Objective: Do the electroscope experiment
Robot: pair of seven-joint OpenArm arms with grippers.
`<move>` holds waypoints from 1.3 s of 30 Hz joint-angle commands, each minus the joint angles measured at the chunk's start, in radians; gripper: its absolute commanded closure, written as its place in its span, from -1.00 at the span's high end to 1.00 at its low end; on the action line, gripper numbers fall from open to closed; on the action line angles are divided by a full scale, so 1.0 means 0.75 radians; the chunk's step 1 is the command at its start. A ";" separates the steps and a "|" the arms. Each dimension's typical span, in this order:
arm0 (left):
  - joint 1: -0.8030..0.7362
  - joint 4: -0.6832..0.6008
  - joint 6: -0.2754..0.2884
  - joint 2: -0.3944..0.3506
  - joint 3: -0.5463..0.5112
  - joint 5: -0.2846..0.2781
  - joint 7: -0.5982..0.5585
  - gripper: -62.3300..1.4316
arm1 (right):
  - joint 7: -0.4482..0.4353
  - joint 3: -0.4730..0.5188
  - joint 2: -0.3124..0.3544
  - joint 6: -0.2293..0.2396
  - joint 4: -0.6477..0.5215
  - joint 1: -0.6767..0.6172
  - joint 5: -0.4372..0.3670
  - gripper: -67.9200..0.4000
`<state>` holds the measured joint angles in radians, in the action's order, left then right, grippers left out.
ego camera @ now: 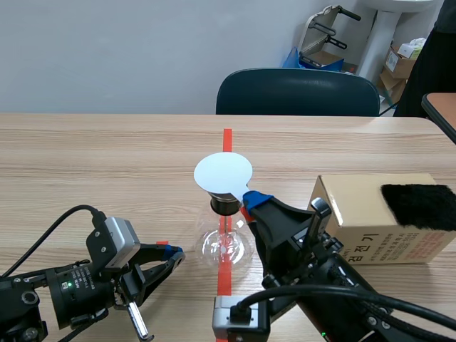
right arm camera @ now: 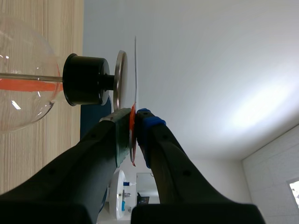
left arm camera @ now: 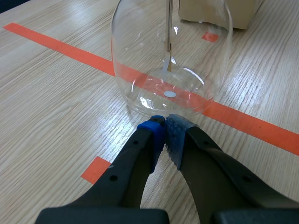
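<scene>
- My left gripper point(left arm camera: 163, 123) is closed, pads together on nothing; its tips sit at the foot of the glass flask point(left arm camera: 135, 70).
- My right gripper point(right arm camera: 135, 115) is clamped on the edge of a thin white disc point(ego camera: 223, 173); the disc is just over the metal plate point(right arm camera: 120, 79) above the black stopper point(right arm camera: 84, 79); I cannot tell whether they touch.
- The electroscope point(ego camera: 225, 242) stands mid-table on the tape line; a cardboard box point(ego camera: 356, 221) with a black furry cloth point(ego camera: 419, 206) on it stands near it on my right.
</scene>
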<state>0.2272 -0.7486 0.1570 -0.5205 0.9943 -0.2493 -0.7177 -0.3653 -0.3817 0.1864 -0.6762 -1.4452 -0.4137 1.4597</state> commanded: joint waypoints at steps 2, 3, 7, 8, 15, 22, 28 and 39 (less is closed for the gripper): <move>0.003 -0.030 0.002 0.006 -0.010 0.001 -0.018 -0.82 | 0.009 0.004 0.010 -0.015 -0.021 0.009 0.001 -0.94; 0.003 -0.030 0.002 0.006 -0.010 0.001 -0.018 -0.82 | 0.009 0.004 0.010 -0.015 -0.021 0.009 0.001 -0.94; 0.003 -0.030 0.002 0.006 -0.010 0.001 -0.018 -0.82 | 0.009 0.004 0.010 -0.015 -0.021 0.009 0.001 -0.94; 0.003 -0.030 0.002 0.006 -0.010 0.001 -0.018 -0.82 | 0.009 0.004 0.010 -0.015 -0.021 0.009 0.001 -0.94; 0.003 -0.030 0.002 0.006 -0.010 0.001 -0.018 -0.82 | 0.009 0.004 0.010 -0.015 -0.021 0.009 0.001 -0.94; 0.004 -0.030 -0.011 0.006 -0.010 0.001 -0.019 -0.82 | 0.009 0.004 0.010 -0.015 -0.021 0.009 0.001 -0.94; 0.004 -0.030 -0.017 0.006 -0.010 0.001 -0.019 -0.82 | 0.010 0.004 0.010 -0.015 -0.021 0.009 0.001 -0.94; 0.004 -0.030 -0.017 0.006 -0.010 0.001 -0.019 -0.82 | 0.010 0.004 0.010 -0.015 -0.021 0.009 0.001 -0.94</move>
<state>0.2272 -0.7486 0.1421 -0.5205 0.9943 -0.2493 -0.7177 -0.3653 -0.3817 0.1864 -0.6762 -1.4452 -0.4137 1.4597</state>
